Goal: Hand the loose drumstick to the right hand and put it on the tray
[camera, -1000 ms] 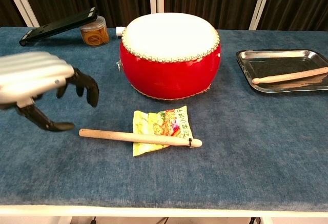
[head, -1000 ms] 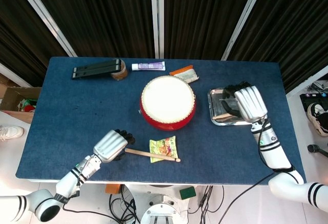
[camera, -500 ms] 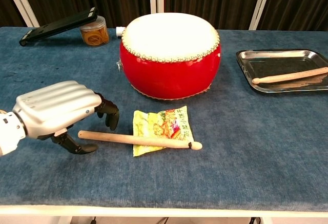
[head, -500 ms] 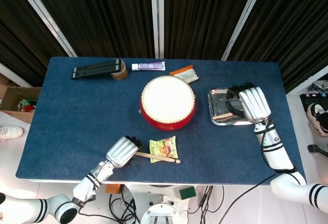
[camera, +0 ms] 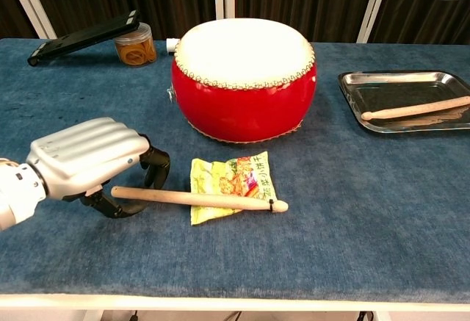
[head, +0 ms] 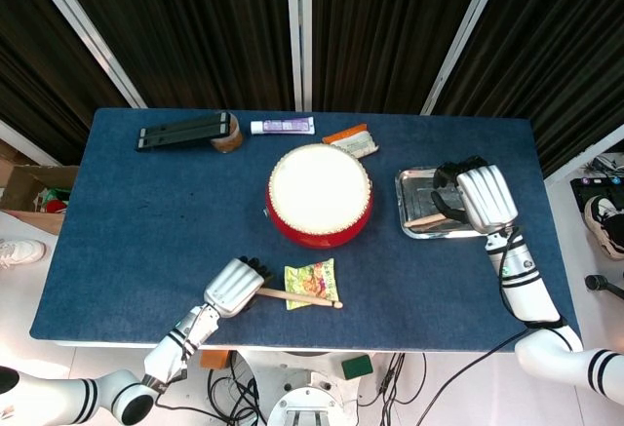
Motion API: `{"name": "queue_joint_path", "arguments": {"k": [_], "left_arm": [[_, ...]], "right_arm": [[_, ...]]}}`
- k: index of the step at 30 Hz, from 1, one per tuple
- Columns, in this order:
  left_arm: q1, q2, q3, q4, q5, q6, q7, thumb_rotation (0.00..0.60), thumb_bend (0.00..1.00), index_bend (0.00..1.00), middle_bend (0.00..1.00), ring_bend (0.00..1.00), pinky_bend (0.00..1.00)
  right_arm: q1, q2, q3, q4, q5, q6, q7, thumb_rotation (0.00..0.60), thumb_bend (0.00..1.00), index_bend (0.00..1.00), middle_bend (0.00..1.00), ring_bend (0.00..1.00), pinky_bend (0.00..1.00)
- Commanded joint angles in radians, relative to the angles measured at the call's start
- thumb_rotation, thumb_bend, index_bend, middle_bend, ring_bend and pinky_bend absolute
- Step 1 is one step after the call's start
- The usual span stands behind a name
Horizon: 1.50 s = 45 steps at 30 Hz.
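The loose drumstick (camera: 198, 200) lies on the blue cloth in front of the red drum (camera: 242, 78), its tip end across a yellow snack packet (camera: 231, 183). My left hand (camera: 92, 161) is low over the handle end, fingers (camera: 156, 168) and thumb closed around it. From above, the left hand (head: 234, 288) covers the left end of the drumstick (head: 302, 298). My right hand (head: 483, 197) hovers over the right side of the steel tray (head: 408, 184), loosely bent and holding nothing. A second drumstick (camera: 415, 108) lies in the tray (camera: 400, 77).
Along the far edge are a black stand (head: 185, 132), a small jar (head: 228, 138), a tube (head: 283, 126) and an orange packet (head: 351, 138). The drum (head: 320, 194) stands between my two hands.
My left hand came in from the left, dropped to the table and closed its fingers around the drumstick's handle end. The stick shifted slightly. The right hand stayed over the tray.
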Motion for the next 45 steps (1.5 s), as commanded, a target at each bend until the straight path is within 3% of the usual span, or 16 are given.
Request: {"name": "queue_joint_path", "arguments": {"k": [1,11,20,27,37,42,45], "left_arm": [[0.003,-0.009,0.0,0.015,-0.005,-0.005,-0.008,0.6,0.34,0.5,0.5,0.41,0.52],[0.024,0.016,0.009,0.008,0.052,0.042,-0.105,0.6,0.54,0.64,0.6,0.48,0.53],[0.029,0.232,-0.003,-0.193,0.104,0.092,-0.234,0.6,0.58,0.69,0.66,0.52,0.56],[0.029,0.387,-0.062,-0.327,0.097,0.131,-0.361,0.6,0.58,0.71,0.67,0.53,0.56],[0.002,0.529,-0.148,-0.423,0.074,0.105,-0.75,0.6,0.6,0.73,0.69,0.56,0.58],[-0.007,0.579,-0.185,-0.45,0.076,0.104,-0.938,0.6,0.61,0.73,0.69,0.56,0.58],[-0.018,0.586,-0.211,-0.45,0.059,0.099,-1.006,0.6,0.61,0.73,0.69,0.56,0.58]], "right_arm": [[-0.001,0.0,0.0,0.0,0.0,-0.001,0.001,0.6,0.33,0.61,0.59,0.59,0.48],[-0.007,0.0,-0.003,-0.002,-0.008,0.004,-0.004,0.6,0.33,0.6,0.59,0.59,0.47],[-0.002,0.039,-0.015,-0.06,-0.047,-0.013,0.021,0.6,0.33,0.64,0.59,0.59,0.47],[0.003,0.081,-0.017,-0.165,-0.089,-0.015,0.068,0.6,0.33,0.65,0.59,0.59,0.47],[0.036,0.14,-0.003,-0.349,-0.107,-0.07,0.157,0.6,0.33,0.65,0.59,0.59,0.48],[0.056,0.132,0.006,-0.384,-0.089,-0.095,0.134,0.6,0.31,0.64,0.58,0.58,0.48],[0.078,0.115,0.015,-0.401,-0.064,-0.123,0.085,0.6,0.25,0.6,0.54,0.52,0.48]]}}
